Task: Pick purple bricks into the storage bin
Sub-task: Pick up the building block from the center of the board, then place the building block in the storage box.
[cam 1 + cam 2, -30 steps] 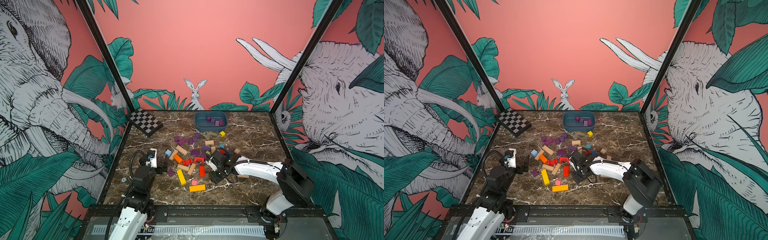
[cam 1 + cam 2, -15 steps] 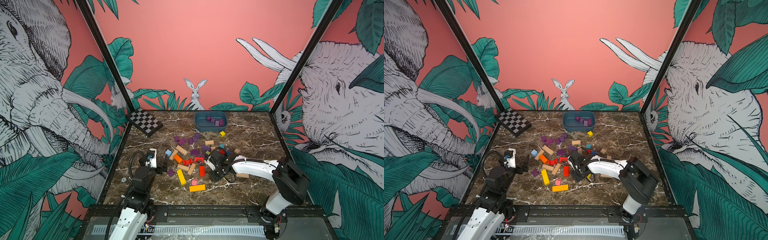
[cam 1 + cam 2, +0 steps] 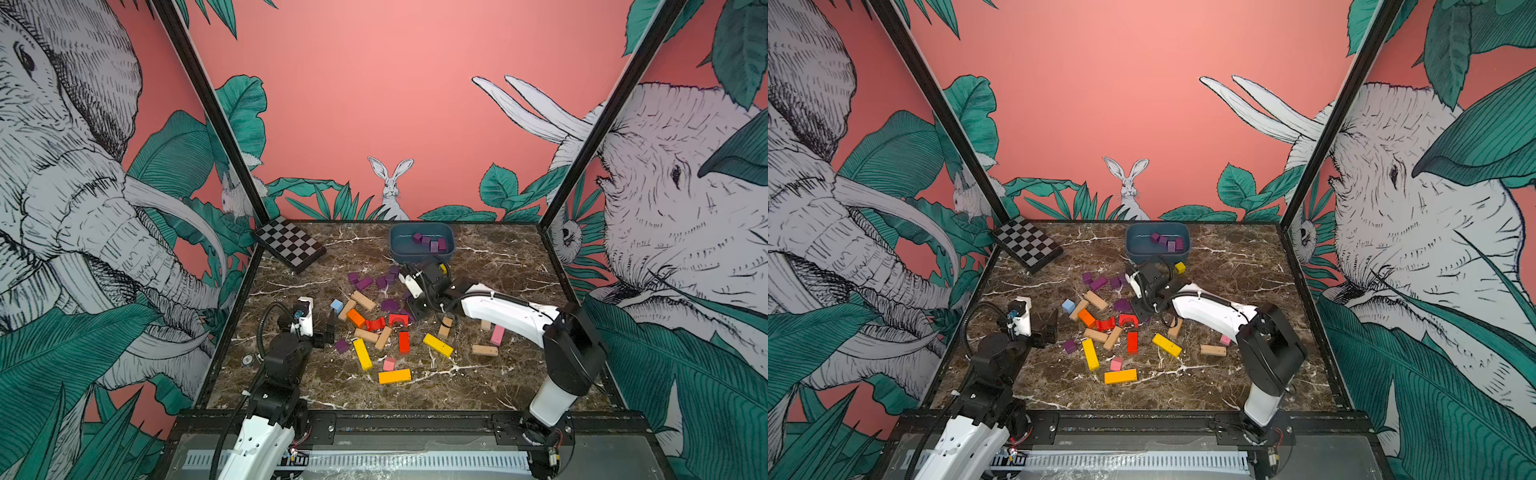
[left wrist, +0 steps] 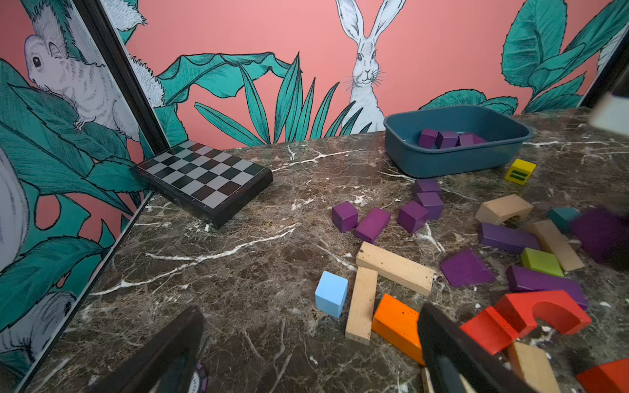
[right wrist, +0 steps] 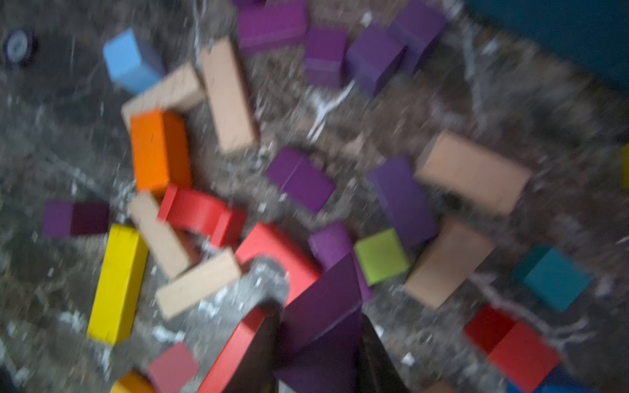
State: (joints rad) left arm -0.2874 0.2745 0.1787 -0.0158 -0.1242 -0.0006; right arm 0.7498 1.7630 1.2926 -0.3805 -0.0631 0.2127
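Observation:
The storage bin, a dark blue tub, stands at the back of the marble table with several purple bricks inside. Loose purple bricks lie in front of it, and one lone cube sits near the left arm. My right gripper hangs over the pile, shut on a purple brick that fills the gap between its black fingers. At the pile's left edge my left gripper stands open over bare marble.
A checkerboard slab leans at the back left corner. Tan, red, orange, yellow, pink, green and blue blocks are mixed with the purple ones. A yellow cube lies by the bin. A chip sits by the left edge.
My right gripper has shut on a purple brick, lifted it from the pile and moved back toward the bin. The left arm has not moved.

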